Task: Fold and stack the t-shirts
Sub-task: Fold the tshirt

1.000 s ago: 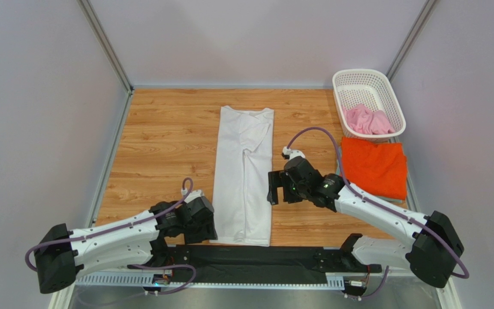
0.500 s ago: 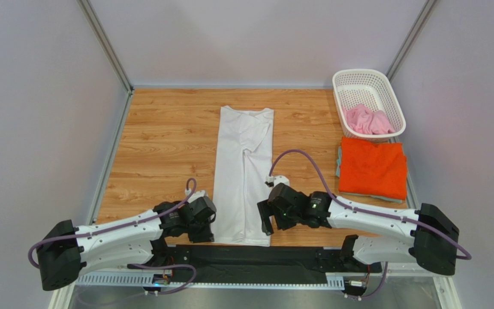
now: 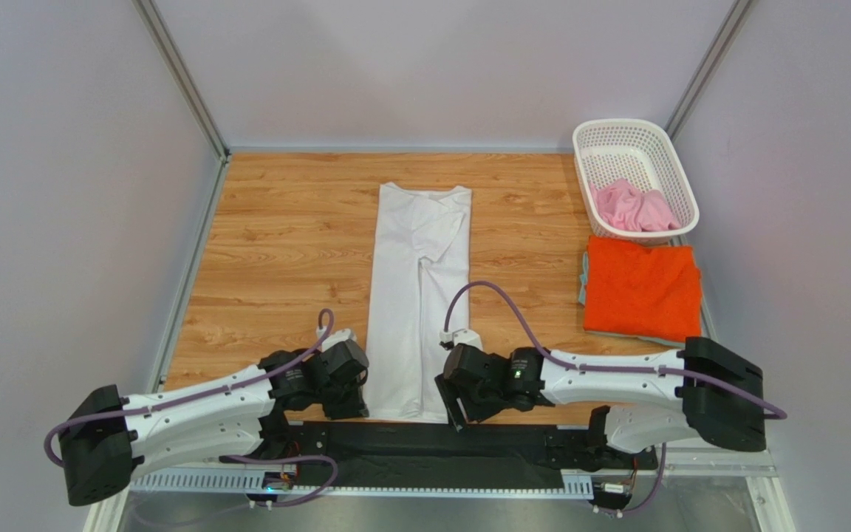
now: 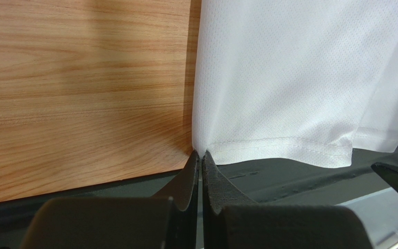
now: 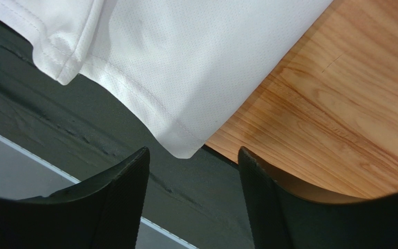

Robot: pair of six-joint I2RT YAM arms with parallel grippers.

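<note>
A white t-shirt [image 3: 419, 294], folded into a long narrow strip, lies down the middle of the wooden table. My left gripper [image 3: 367, 401] is at its near left hem corner. In the left wrist view this gripper [image 4: 201, 154] is shut, with the white t-shirt [image 4: 289, 78] corner pinched at its tips. My right gripper [image 3: 454, 412] is at the near right hem corner. There it [image 5: 193, 153] stands open, the white t-shirt [image 5: 185, 62] corner just between its fingertips, untouched. An orange t-shirt [image 3: 643, 288] lies folded at the right. A pink t-shirt [image 3: 635, 207] is crumpled in the basket.
A white lattice basket [image 3: 619, 135] stands at the far right corner, just behind the orange shirt. A black mat [image 3: 430, 449] runs along the near edge under the shirt's hem. Grey walls and metal posts close in the table on three sides.
My right arm has swung from beside the shirt's middle down to its near right corner, its jaws narrowing. The left gripper has shut on the near left corner.
</note>
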